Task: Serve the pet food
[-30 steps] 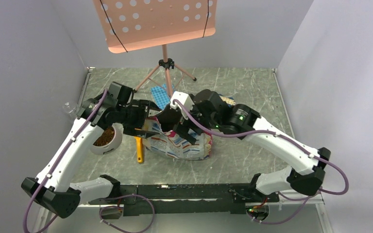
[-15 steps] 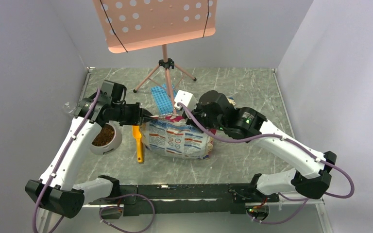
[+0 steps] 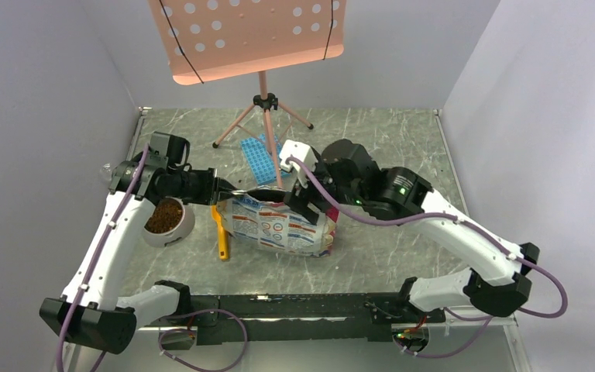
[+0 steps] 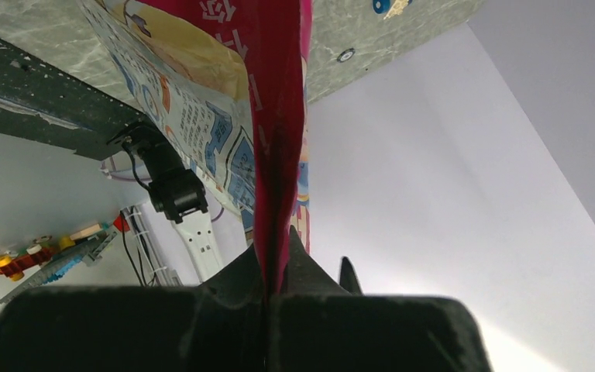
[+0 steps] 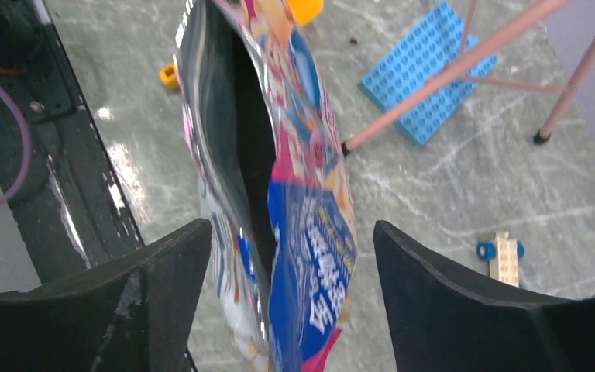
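Observation:
The pet food [image 3: 166, 215] lies as brown kibble in a white bowl [image 3: 184, 229] at the left. The pink-and-blue foil bag [image 3: 279, 226] stands in the middle of the table, its top stretched long but partly open. My left gripper [image 3: 226, 191] is shut on the left end of the bag's top edge; in the left wrist view the red bag edge [image 4: 277, 155] runs into the shut left gripper [image 4: 279, 260]. My right gripper [image 3: 304, 203] is open and straddles the right end of the bag's top. In the right wrist view the bag [image 5: 310, 194] hangs between the fingers [image 5: 172, 267], untouched.
A yellow scoop [image 3: 221, 232] lies between bowl and bag. A blue studded plate [image 3: 258, 159] and the pink music stand's tripod [image 3: 264, 102] stand behind the bag. A small wheeled toy [image 5: 503, 256] lies on the table beyond the bag. A clear cup [image 3: 108, 172] sits at the left wall.
The bag's mouth, gaping a second ago, is narrower but still open. My left gripper shut on its left edge and pulled leftward. My right gripper closed on the right edge, then opened again.

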Motion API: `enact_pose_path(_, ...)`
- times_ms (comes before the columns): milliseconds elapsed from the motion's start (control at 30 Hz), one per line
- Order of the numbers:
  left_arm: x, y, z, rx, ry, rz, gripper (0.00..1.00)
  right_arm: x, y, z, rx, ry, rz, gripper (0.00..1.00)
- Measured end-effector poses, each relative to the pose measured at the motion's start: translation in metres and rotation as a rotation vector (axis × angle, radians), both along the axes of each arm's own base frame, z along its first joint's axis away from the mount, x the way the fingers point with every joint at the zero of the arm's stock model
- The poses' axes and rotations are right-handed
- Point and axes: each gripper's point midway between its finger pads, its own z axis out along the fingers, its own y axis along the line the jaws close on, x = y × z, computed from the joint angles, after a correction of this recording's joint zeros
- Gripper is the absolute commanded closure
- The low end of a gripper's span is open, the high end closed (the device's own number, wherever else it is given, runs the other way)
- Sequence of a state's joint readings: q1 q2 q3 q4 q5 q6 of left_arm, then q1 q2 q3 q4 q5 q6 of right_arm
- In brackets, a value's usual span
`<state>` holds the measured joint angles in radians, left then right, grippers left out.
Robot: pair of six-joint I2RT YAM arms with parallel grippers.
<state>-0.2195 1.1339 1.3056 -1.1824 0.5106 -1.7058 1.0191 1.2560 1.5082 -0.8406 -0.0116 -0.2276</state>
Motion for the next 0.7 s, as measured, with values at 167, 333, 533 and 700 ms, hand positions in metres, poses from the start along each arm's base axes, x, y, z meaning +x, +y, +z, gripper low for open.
enact_pose_path(167, -0.002, -0.001, 0.000, -0.001, -0.005, 0.002, 1.00, 0.004, 0.044, 0.004, 0.008, 0.022, 0.053, 0.10)
enact_pose_path(333, -0.002, -0.001, 0.001, -0.004, -0.004, 0.013, 1.00, 0.006, 0.099, -0.027, -0.092, 0.023, 0.114, 0.10)
enact_pose_path(533, -0.003, -0.001, 0.001, 0.001, -0.004, 0.009, 1.00, 0.023, 0.131, -0.053, -0.225, -0.071, 0.030, 1.00)
enact_pose_path(700, -0.004, -0.001, -0.001, -0.011, -0.010, -0.010, 1.00, 0.025, 0.118, -0.057, -0.257, -0.074, -0.026, 1.00)
